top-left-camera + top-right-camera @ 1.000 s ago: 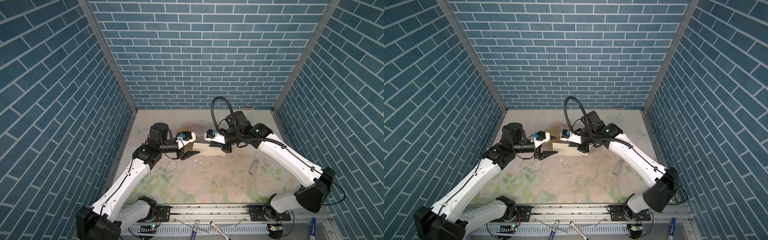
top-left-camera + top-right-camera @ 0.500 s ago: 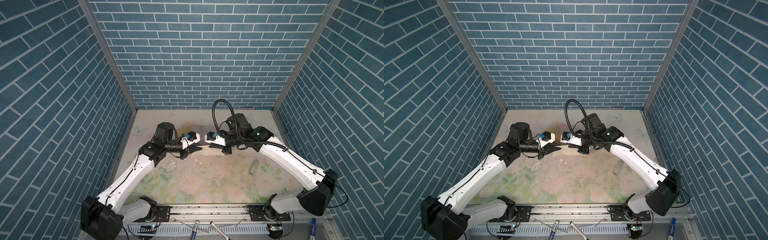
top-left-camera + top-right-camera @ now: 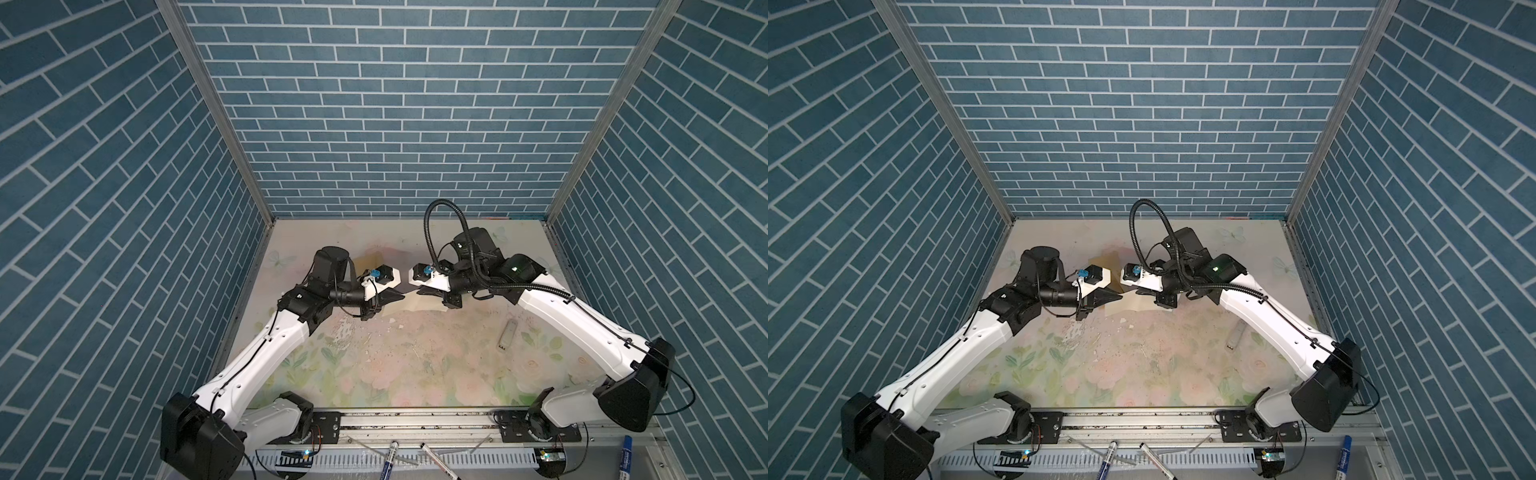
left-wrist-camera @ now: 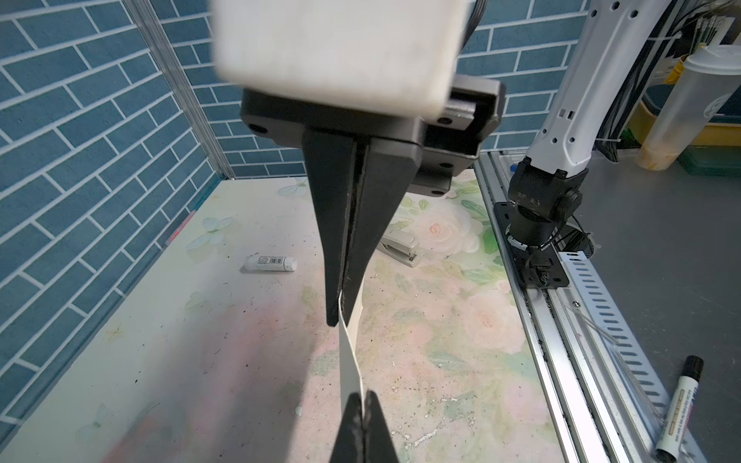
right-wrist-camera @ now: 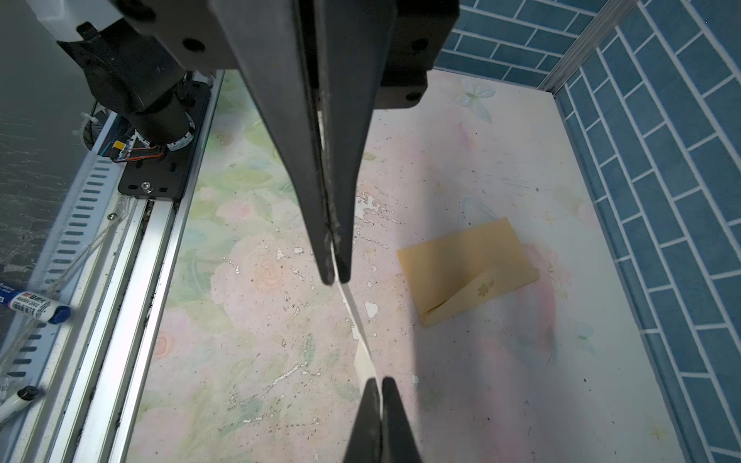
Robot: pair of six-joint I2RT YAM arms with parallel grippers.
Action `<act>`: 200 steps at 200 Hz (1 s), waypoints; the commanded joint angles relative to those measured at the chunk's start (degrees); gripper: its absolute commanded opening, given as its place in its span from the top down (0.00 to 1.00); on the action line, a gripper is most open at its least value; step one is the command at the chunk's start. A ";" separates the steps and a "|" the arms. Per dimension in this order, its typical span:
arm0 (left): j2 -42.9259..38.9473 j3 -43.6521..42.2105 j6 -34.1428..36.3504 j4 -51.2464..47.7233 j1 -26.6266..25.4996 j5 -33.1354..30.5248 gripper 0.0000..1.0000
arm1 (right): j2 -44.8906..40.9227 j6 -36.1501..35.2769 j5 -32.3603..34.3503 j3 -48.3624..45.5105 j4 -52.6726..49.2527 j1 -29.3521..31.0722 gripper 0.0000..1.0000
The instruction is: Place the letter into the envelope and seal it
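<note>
- Near the middle of the floral table (image 3: pixel 395 365), the left gripper (image 3: pixel 398 296) and the right gripper (image 3: pixel 420 292) met almost tip to tip, both raised above the surface.
- Between them was the letter (image 3: pixel 1126 305), a cream sheet, gripped at two close points near the middle of its upper edge.
- Seen from the left wrist, the left gripper (image 4: pixel 341 306) was clenched on the paper. Its jaws were pressed together, and the sheet came out of the tips edge-on as a thin pale strip.
- Seen from the right wrist, the right gripper (image 5: pixel 335 276) was likewise clamped tight on the letter (image 5: pixel 363 344), which ran across to the opposing tips.
- Whether the sheet's lower edge touched the table could not be told.
- The envelope (image 5: pixel 465 260) lay flat on the table toward the back wall, behind the left arm's wrist and apart from the letter. Its pointed flap with the small gold emblem faced up, and neither gripper touched it.
- A stapler (image 4: pixel 401 248) and a white tube (image 4: pixel 270 262) lay on the table's right part, well apart from the paper.
- A marker (image 4: pixel 677 409) rested on the front rail, off the table.
</note>
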 commanded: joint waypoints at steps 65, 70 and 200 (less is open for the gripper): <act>-2.52 -1.01 -0.16 1.11 -0.42 1.26 1.00 | -3.42 4.14 3.39 -3.36 1.18 -0.02 0.78; -2.64 -1.01 -0.15 1.08 -0.44 1.26 1.00 | -3.59 4.37 3.48 -3.48 1.14 -0.11 0.77; -4.60 -2.07 -1.65 2.07 -0.49 1.26 1.00 | -8.91 9.28 2.89 -6.73 1.16 -4.38 0.45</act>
